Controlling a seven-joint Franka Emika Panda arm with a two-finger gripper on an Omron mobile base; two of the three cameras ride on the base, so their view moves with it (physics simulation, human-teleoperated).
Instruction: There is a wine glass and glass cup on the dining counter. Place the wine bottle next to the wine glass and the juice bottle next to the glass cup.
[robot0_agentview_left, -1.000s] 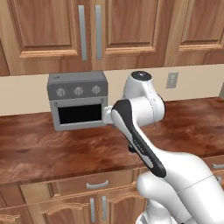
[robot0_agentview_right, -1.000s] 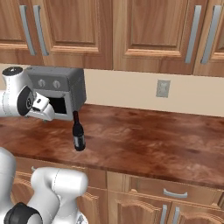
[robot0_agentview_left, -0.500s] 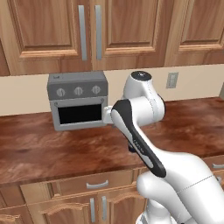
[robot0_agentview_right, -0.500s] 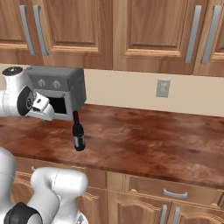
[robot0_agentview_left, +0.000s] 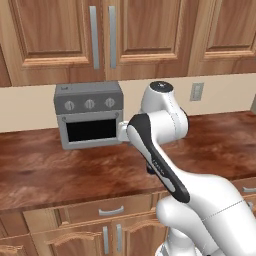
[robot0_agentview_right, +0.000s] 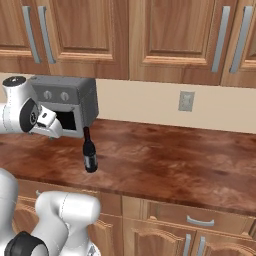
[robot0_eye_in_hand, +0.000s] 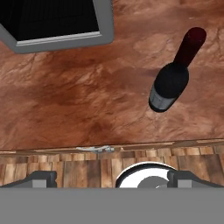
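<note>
We're parked at the wood counter backed by cabinets, arm folded up in front of us. In the hand view our gripper looks straight down past the counter's front edge, with the plank floor under it; fingertips stand far apart at the two sides, nothing between them, so the hand is released and holding nothing.

Wine bottle stands upright on the counter, close to the front edge and towards its left part in the right base view. Dark body, red top, pale label band. From the hand view the bottle sits up and to the right of the gripper, well apart from the fingertips, no contact. In the left base view we catch just a dark sliver of it behind the arm's black-and-white link.

Further back, grey toaster oven sits against the back wall, just behind and left of the bottle; its dark window corner is at the top left of the hand view. Bottle and oven are near but not touching.

Wall outlet on the beige backsplash to the right, upper cabinets above.
</note>
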